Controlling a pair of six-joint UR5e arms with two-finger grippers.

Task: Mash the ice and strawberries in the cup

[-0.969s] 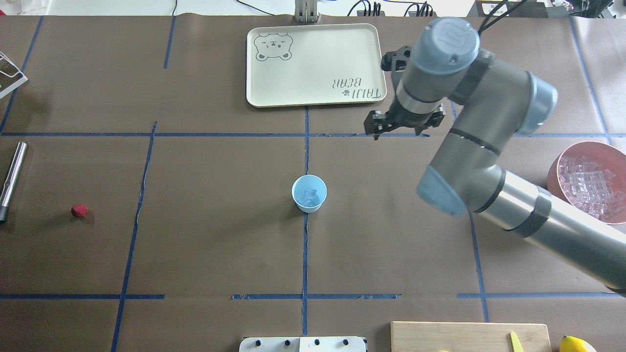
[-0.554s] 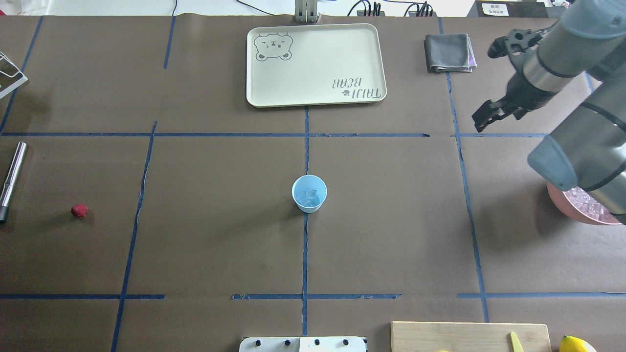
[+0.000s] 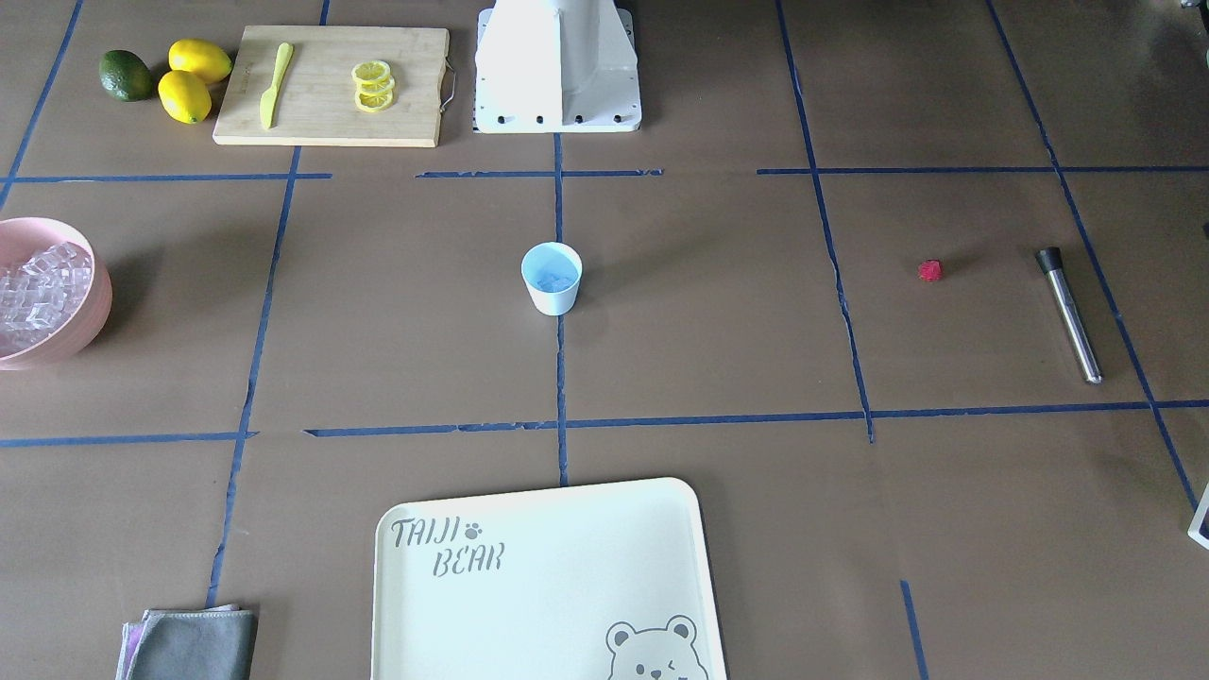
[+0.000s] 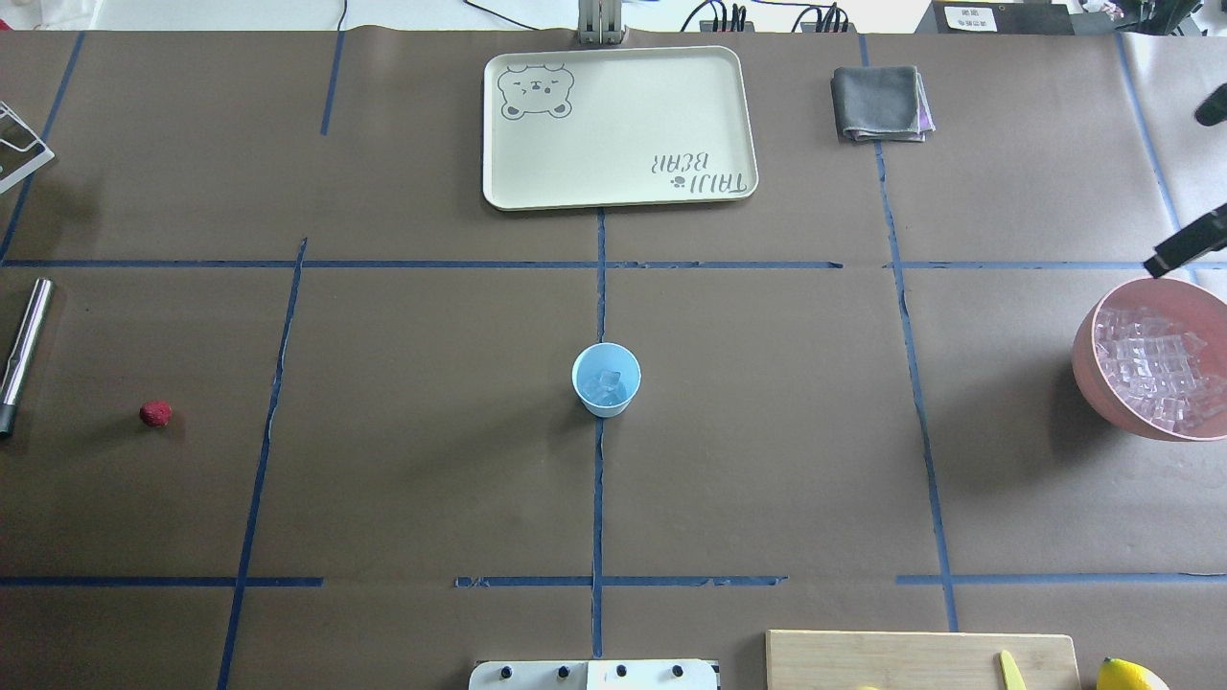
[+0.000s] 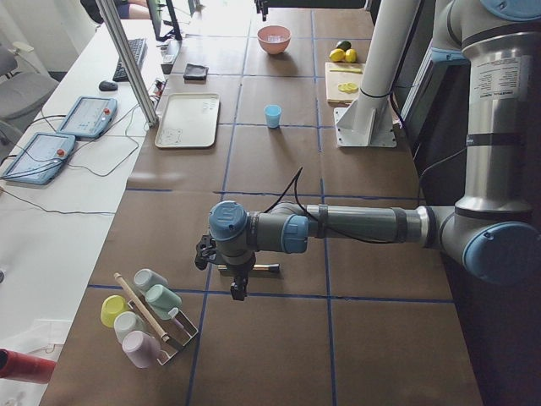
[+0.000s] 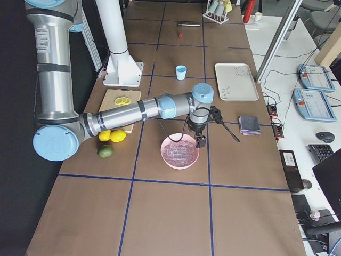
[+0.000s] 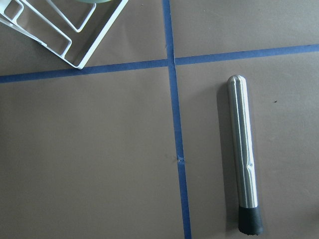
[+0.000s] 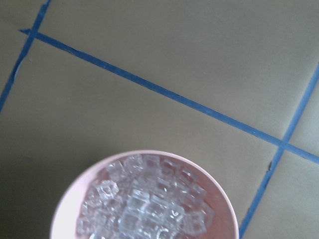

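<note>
Overhead exterior view: the small white cup [image 4: 606, 402], light blue inside, is standing upright on the central tape line of the worktop [image 4: 431, 460], holding a few clear ice cubes [image 4: 607, 382]. The strawberry [image 4: 155, 413] (a tiny dark-red bumpy piece) is lying well apart, near the left edge beside a steel rod [image 4: 21, 350]. Brown worktop is stretching wide around the cup. The right hand [image 6: 219, 136] is hovering spread open over the pink bowl's [image 4: 1086, 335] rim. The left hand [image 5: 238, 286] is hanging over the rod; it is open.
</note>
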